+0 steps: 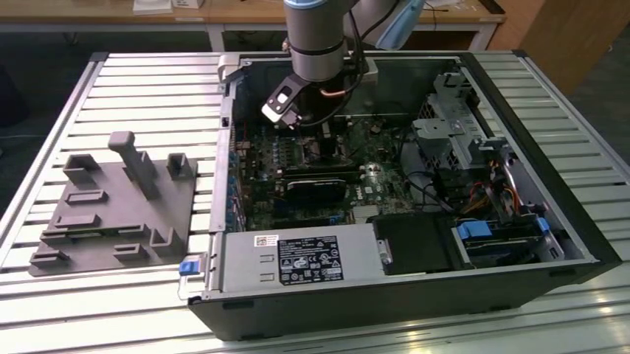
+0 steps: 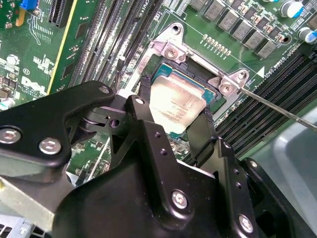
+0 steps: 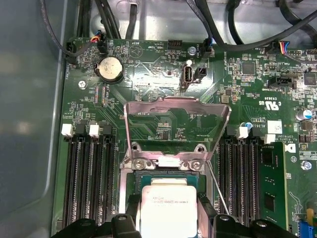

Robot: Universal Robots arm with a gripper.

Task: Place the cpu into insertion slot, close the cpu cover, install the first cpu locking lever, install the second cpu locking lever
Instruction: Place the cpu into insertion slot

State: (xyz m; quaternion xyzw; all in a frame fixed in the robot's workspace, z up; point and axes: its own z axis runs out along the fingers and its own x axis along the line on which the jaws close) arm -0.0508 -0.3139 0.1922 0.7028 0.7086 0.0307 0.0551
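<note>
In both wrist views the cpu (image 2: 176, 106) (image 3: 168, 206), a small silvery square chip, sits between my gripper's (image 2: 173, 113) (image 3: 168, 214) two black fingers (image 2: 143, 101), which press on its opposite edges. It lies level in or just above the insertion slot (image 2: 214, 93) (image 3: 134, 182), whose black rim shows around it on the green board. The cpu cover (image 3: 176, 105), a thin metal frame, stands swung up beyond the slot. A thin wire locking lever (image 2: 277, 106) (image 3: 218, 191) sticks out beside the slot. In the exterior view the gripper (image 1: 307, 131) reaches down into the open computer case (image 1: 580, 243).
Long black memory slots (image 3: 89, 183) flank the socket on both sides. Inside the case are a black block (image 1: 315, 186), a grey power supply box (image 1: 295, 258), a drive cage (image 1: 453, 133) and cables. A grey fixture plate (image 1: 108, 214) lies on the slatted table at the exterior view's left.
</note>
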